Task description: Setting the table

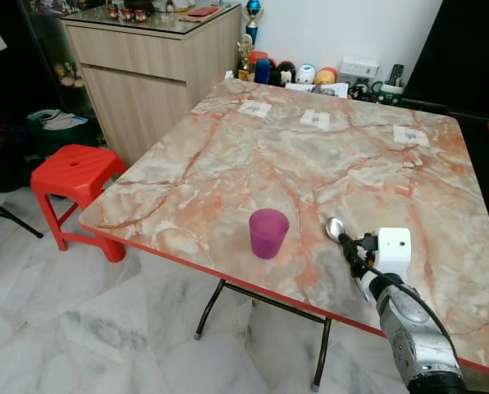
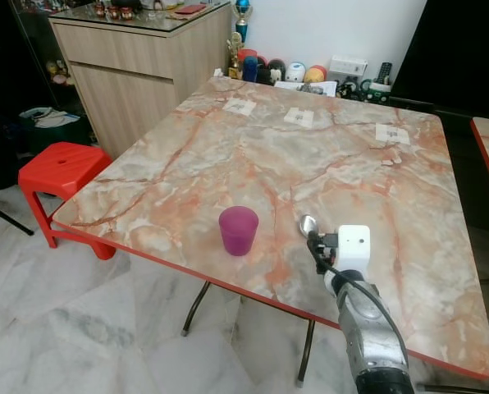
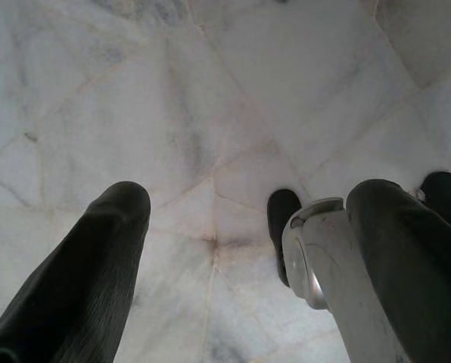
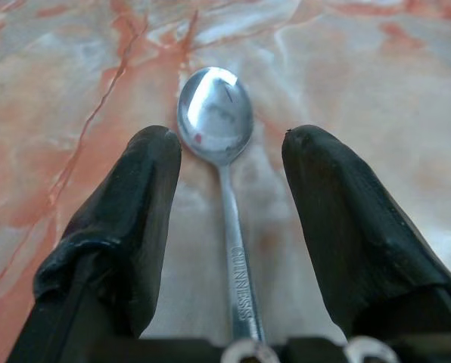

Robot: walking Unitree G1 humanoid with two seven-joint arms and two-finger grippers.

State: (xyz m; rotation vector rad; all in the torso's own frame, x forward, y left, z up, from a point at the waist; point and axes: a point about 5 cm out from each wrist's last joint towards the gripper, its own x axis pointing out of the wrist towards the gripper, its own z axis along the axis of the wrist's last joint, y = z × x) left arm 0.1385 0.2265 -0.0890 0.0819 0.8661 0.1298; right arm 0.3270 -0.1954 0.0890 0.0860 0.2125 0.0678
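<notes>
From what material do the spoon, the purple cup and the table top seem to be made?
Spoon: polished metal, probably steel; its bowl gives mirror reflections.
Purple cup: likely matte plastic; the colour is even, slightly translucent, without glare.
Table top: marble pattern with pink veins, but the thin red edge suggests laminate rather than stone.

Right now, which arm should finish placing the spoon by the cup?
Right. The right gripper is over the table with the spoon between its open fingers, beside the purple cup. The left gripper hangs open over the marble floor, away from the table.
</notes>
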